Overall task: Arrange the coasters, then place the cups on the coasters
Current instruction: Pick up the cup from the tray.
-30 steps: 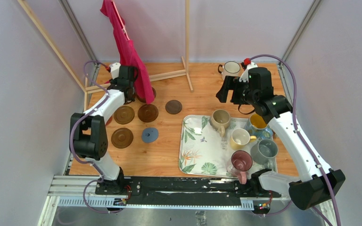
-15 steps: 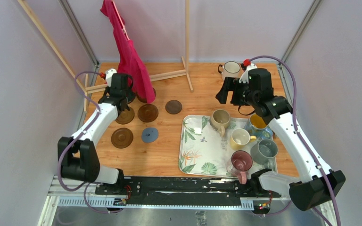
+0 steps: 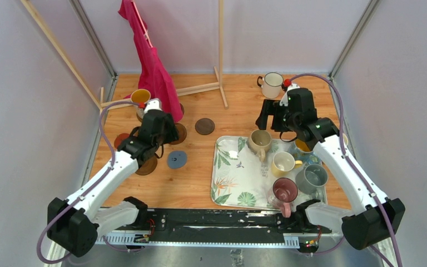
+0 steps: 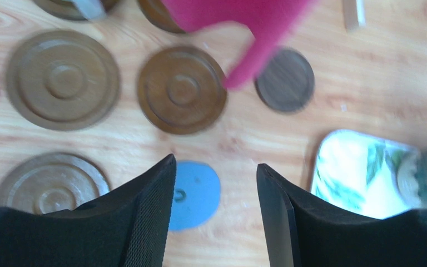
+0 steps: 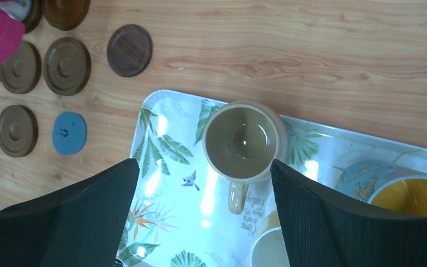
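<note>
My left gripper (image 3: 164,136) (image 4: 216,164) hangs open and empty above the coasters, over bare wood beside the blue coaster (image 4: 197,194) (image 3: 177,159). Brown coasters (image 4: 64,78) (image 4: 182,89) (image 4: 50,183), a dark one (image 3: 204,126) and a red one (image 3: 121,139) lie around it. An orange-yellow cup (image 3: 140,97) stands at the back left, beside the pink cloth. My right gripper (image 3: 272,119) (image 5: 204,164) is open above the beige cup (image 5: 244,136) (image 3: 259,141) on the tray (image 3: 222,178). Cream (image 3: 283,163), grey (image 3: 311,178), maroon (image 3: 284,191) and yellow-lined (image 3: 303,146) cups share the tray.
A pink cloth (image 3: 153,61) hangs from a wooden frame (image 3: 221,50) over the back coasters and hides part of them. A white mug with a dark rim (image 3: 272,84) stands at the back right. Grey walls close in both sides.
My left gripper has opened wider and drawn back from the back-left corner toward the middle coasters, leaving the orange-yellow cup uncovered there. My right gripper dropped slightly toward the tray.
</note>
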Tool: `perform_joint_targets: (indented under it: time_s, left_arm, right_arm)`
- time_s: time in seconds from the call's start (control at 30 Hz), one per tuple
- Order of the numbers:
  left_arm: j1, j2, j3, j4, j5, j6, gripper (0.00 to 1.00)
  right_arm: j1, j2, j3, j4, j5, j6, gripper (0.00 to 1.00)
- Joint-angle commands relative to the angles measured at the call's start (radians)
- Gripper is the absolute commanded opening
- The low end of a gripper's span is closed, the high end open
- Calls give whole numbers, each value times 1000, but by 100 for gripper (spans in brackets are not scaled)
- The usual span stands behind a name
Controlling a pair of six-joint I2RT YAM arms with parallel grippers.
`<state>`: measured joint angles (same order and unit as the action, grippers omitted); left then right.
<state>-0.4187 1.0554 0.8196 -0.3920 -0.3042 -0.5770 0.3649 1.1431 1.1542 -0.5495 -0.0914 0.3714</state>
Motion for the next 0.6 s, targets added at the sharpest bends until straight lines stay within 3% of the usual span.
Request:
perform_joint_targets:
  time_s: [0.0,0.3,0.57]
  left_arm:
    - [-133,-40,-42,-30,24,-19,60]
    - [-363,11,-75,75,116,-27,62]
    - [-568,232,87,151,96,-44,62]
  right_arm:
    - [39,-27,-42,-53,86,9,93]
    - [67,-66,-111,-120,212,55,93]
    - [78,-65,-81,-187,281,71,91]
